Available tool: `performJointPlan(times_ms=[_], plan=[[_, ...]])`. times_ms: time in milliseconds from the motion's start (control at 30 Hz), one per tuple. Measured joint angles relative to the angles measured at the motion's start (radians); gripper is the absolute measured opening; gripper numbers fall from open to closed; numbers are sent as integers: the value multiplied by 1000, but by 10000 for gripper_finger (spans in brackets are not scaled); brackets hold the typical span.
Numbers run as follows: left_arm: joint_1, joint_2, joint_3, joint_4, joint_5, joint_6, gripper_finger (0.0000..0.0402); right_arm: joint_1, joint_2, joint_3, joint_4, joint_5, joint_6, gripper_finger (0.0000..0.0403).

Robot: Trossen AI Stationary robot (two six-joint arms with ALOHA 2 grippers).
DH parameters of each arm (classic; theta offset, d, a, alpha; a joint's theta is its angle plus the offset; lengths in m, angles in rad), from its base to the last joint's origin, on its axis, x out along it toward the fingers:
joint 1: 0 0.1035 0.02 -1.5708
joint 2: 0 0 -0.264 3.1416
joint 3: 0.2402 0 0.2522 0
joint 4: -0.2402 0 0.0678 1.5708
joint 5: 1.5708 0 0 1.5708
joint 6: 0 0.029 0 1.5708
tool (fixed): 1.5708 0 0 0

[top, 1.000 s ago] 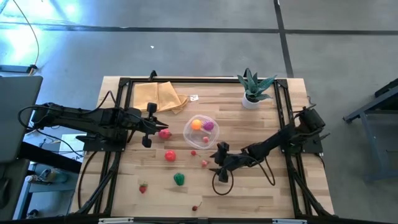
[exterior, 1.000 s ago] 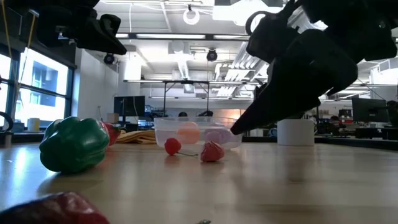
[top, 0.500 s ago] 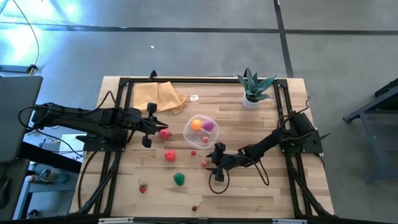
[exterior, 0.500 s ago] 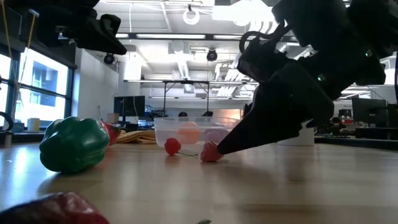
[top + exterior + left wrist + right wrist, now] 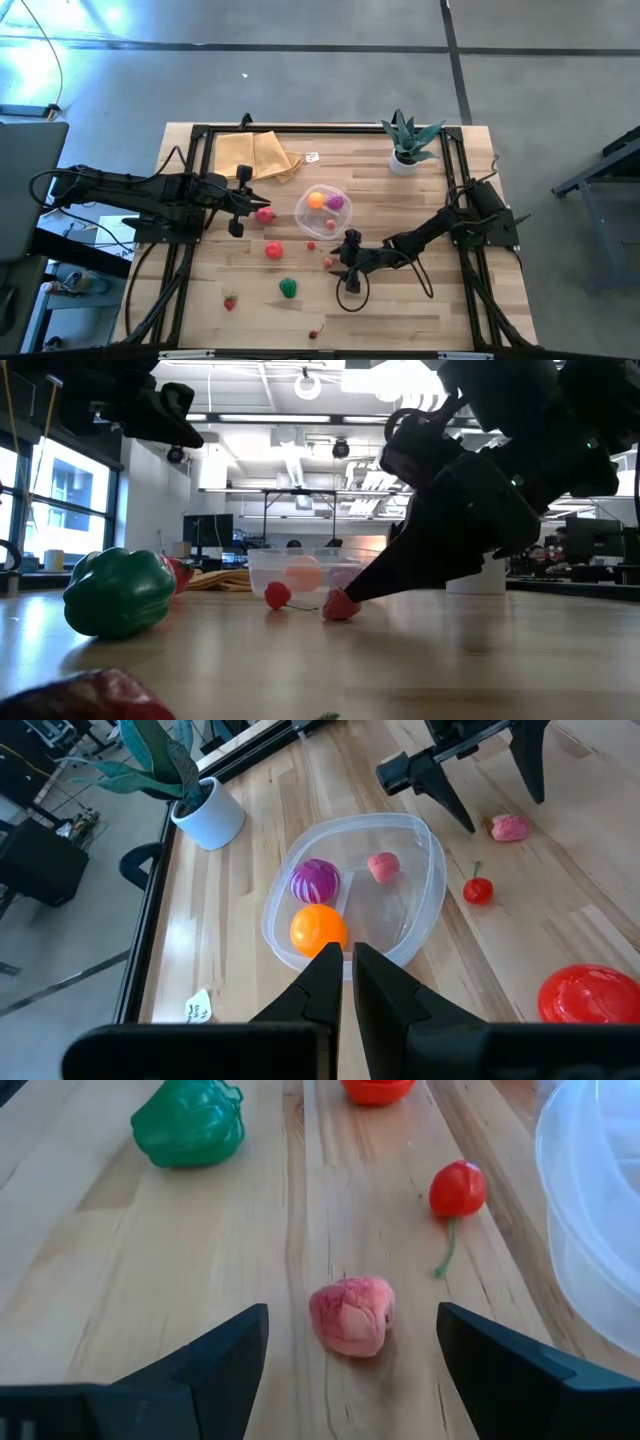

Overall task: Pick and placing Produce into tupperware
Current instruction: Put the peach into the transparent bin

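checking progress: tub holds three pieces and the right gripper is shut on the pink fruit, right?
Not quite. The tub does hold three pieces, but the right gripper is open, its fingers either side of the pink fruit on the table, as the right wrist view shows.

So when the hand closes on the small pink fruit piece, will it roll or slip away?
The pink piece looks lumpy, not round, so it probably rolls little. It seems small and likely light, so one finger touching first might push it. The right hand is open with the piece between its fingers, which should help.
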Motion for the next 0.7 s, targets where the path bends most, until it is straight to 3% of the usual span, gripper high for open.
performJointPlan(times_ms=[500, 700], plan=[[0, 0, 0, 0, 0, 0, 19, -13, 64, 46, 2, -29, -30, 279], [0, 0, 0, 0, 0, 0, 19, -16, 66, 46, 5, -27, -33, 261]])
